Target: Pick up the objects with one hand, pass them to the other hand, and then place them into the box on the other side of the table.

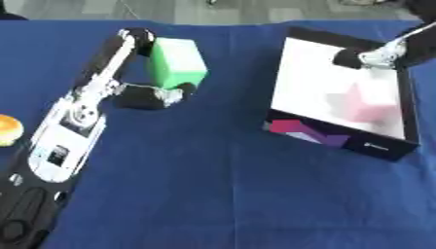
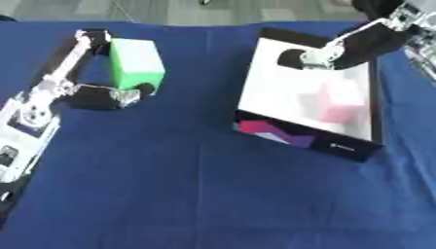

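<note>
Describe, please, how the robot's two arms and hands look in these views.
The left arm is a long white and silver shell with black panels and round silver joints, ending in a black left robot hand with silvery fittings. The right arm is black, its right robot hand black with silver-white parts.

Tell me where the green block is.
The green block is held above the table's far left, with the left hand curled around it, across from the box.
</note>
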You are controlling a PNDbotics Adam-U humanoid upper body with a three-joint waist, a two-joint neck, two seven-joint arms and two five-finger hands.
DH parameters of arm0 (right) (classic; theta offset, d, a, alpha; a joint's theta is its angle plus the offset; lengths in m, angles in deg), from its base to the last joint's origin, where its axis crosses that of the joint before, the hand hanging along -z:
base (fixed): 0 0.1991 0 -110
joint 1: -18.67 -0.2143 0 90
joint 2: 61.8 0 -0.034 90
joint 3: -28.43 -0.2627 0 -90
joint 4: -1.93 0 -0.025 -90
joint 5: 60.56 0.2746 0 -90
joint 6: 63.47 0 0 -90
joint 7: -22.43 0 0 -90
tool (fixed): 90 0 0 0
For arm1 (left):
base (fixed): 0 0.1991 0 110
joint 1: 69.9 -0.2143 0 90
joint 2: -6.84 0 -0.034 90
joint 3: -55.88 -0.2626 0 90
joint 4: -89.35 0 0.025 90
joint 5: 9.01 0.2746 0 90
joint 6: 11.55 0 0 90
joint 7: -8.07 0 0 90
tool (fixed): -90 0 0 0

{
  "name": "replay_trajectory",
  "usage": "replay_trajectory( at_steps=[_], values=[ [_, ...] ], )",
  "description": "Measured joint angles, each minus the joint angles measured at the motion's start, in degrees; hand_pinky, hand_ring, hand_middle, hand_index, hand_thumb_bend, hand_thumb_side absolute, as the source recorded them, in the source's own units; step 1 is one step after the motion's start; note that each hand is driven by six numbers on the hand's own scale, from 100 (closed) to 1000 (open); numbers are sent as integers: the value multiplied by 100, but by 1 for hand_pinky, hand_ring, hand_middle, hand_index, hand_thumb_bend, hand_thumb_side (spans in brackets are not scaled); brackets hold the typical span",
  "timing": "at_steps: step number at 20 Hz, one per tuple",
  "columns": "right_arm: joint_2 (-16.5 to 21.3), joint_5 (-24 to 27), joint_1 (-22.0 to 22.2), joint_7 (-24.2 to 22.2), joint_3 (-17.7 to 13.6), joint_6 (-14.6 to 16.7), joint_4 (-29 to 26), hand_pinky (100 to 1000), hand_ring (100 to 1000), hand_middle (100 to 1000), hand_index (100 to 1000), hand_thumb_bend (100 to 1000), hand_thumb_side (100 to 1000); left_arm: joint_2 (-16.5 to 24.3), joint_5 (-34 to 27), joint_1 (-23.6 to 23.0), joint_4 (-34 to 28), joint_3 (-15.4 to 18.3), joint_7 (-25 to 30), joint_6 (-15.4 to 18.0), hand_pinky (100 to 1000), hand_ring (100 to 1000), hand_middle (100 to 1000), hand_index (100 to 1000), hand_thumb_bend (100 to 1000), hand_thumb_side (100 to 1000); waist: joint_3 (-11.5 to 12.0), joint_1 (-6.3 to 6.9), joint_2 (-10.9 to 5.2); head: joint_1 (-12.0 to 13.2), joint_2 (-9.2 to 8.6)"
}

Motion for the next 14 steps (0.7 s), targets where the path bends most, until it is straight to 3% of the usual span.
replay_trajectory(
  at_steps=[14],
  values=[
    [-373, -627, -439, -320, 468, -154, -1, 842, 836, 762, 880, 615, 160, -507, 275, -143, 94, -141, -211, 446, 732, 597, 538, 533, 100, 252, 110, -138, 0, -298, 56]
  ],
)
